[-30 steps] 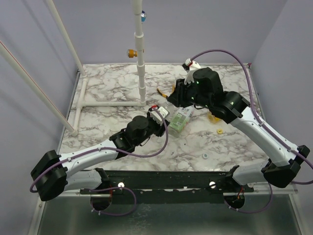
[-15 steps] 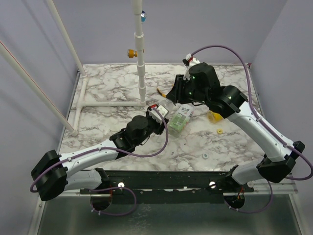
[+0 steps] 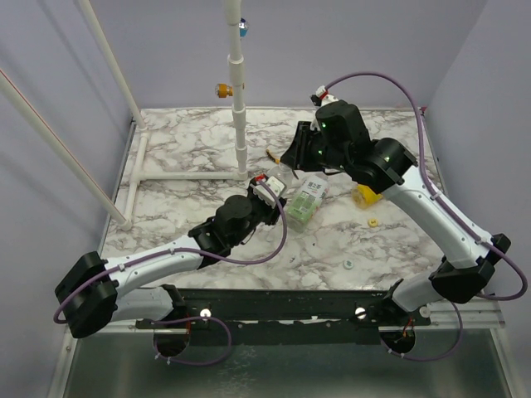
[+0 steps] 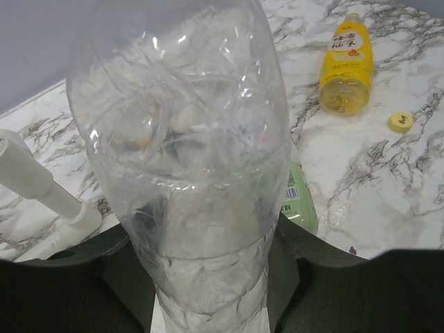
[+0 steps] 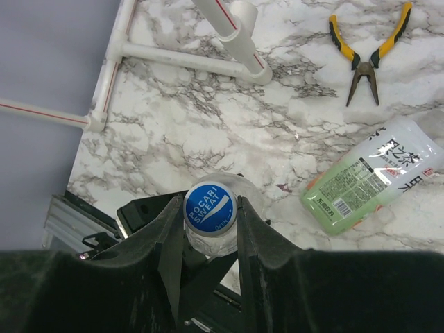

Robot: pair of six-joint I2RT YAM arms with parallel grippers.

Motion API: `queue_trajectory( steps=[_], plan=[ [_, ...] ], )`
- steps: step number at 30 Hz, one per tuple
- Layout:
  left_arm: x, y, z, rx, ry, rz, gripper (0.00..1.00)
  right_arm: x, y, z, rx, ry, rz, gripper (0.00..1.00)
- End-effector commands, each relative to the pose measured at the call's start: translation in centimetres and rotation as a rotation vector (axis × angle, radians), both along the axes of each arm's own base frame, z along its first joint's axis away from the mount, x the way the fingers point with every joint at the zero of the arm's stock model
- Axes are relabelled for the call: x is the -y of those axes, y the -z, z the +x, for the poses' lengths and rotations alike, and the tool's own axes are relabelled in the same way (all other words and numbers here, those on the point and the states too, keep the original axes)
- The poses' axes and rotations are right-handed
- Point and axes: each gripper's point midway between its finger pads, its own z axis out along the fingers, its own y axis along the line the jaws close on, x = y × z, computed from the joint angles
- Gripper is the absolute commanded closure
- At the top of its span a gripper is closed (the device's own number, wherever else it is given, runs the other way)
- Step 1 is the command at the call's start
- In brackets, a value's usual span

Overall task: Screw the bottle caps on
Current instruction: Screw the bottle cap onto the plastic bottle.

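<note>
Now, blue cap (image 5: 210, 207) pinched in right claw (image 5: 208, 212), atop clear bottle (image 4: 187, 173)

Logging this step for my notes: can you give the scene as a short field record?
left end effector: shut on clear bottle
right end effector: shut on blue cap, at clear bottle's mouth
loose on table: yellow cap, whitish cap
lying on table: yellow bottle, green-labelled bottle, pliers
</note>
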Motion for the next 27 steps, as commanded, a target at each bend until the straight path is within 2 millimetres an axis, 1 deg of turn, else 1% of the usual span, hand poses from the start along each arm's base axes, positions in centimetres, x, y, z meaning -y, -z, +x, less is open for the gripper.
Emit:
queue_trajectory(
  steps=[1,5,7,13,18,27],
  plan=[
    [1.5,-6.4,0.3,0.130,0.029,-0.152,1.00,0.0,3.1,-0.8,-0.087,0.001,-0.093,0.77],
    [1.6,-6.3,0.4,0.130,0.022,-0.149,1.00,0.1,3.4,-0.6,-0.089,0.017,-0.110,0.77],
    [1.6,-6.3,0.4,0.130,0.023,-0.148,1.00,0.0,3.4,-0.6,-0.090,0.017,-0.109,0.75],
    [1.7,-6.3,0.5,0.130,0.020,-0.149,1.00,-0.3,2.4,-0.4,-0.076,0.022,-0.093,0.74],
    [1.5,-5.8,0.5,0.123,0.015,-0.143,1.00,-0.3,1.9,-0.2,-0.066,0.032,-0.084,0.73],
    [1.4,-5.0,0.6,0.108,0.008,-0.134,1.00,-0.5,1.3,0.0,-0.057,0.035,-0.074,0.67]
  ],
)
